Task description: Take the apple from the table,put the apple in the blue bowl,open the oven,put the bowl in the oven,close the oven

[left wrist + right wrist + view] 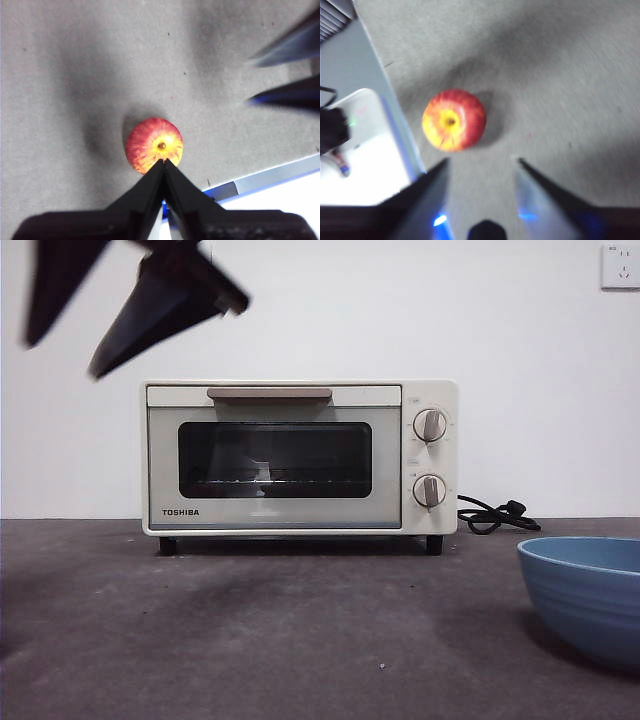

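The apple, red running to yellow around its stem, lies on the grey table and is out of the front view. My left gripper hangs above it, shut, with nothing held. My right gripper is open and empty, and the apple lies just beyond its jaws, off to one side. That right gripper also shows in the left wrist view. The oven stands at the back with its door shut. The blue bowl sits empty at the near right.
A dark gripper reaches in at the front view's top left; which arm it is I cannot tell. The oven's black cord lies to its right. The table's edge runs close to the apple. A wall socket sits high right.
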### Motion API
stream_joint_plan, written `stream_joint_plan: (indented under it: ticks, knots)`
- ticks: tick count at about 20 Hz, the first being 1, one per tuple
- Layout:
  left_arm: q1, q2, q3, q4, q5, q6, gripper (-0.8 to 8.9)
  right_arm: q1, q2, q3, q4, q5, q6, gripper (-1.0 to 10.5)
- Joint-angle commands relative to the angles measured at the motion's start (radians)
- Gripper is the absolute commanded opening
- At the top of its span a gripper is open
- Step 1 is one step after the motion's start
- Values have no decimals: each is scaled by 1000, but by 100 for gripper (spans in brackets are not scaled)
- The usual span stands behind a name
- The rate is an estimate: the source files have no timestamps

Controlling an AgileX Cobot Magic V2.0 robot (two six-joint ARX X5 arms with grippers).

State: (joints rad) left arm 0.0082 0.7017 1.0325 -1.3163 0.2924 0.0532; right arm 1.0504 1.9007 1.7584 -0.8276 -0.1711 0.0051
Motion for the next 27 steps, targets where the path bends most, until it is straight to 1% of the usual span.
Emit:
stream_joint_plan:
  ticks: [1,2,3,4,8,10,12,15,16,19,20,23,25,27]
  knots:
    - [0,-16,3,-2,-5,13,-5,30,39,6,44,60,-13,680]
    - [0,-20,3,-2,-6,9,-5,40,50,6,61,80,-13,811]
    - [0,-22,3,-2,-5,5,-5,50,59,6,76,91,-18,908]
    - [0,-22,3,-2,-5,2,-5,58,65,6,90,94,-34,956]
    - [0,-22,3,-2,-5,-4,-5,96,79,6,124,94,-62,968]
    - [0,-22,3,-2,-5,-24,-5,109,93,6,141,97,-63,984]
    - [0,-22,3,-2,-5,-24,-5,116,114,6,167,102,-63,984]
    - [0,-24,3,-2,-17,-24,-5,127,161,6,250,120,-61,983]
    - [0,-25,3,-3,-52,-24,-5,130,174,6,262,114,-66,982]
    - [0,-31,3,-3,-246,-23,-5,135,192,5,246,56,-60,979]
    - [0,-32,3,-3,-277,-23,-5,135,198,5,243,55,-61,979]
    - [0,-32,3,-3,-274,-23,-5,136,212,5,231,57,-62,979]
    - [0,-32,3,-3,-240,-23,-5,136,235,5,228,58,-65,979]
    - [0,-32,3,-3,-233,-23,-5,136,270,5,229,55,-63,979]
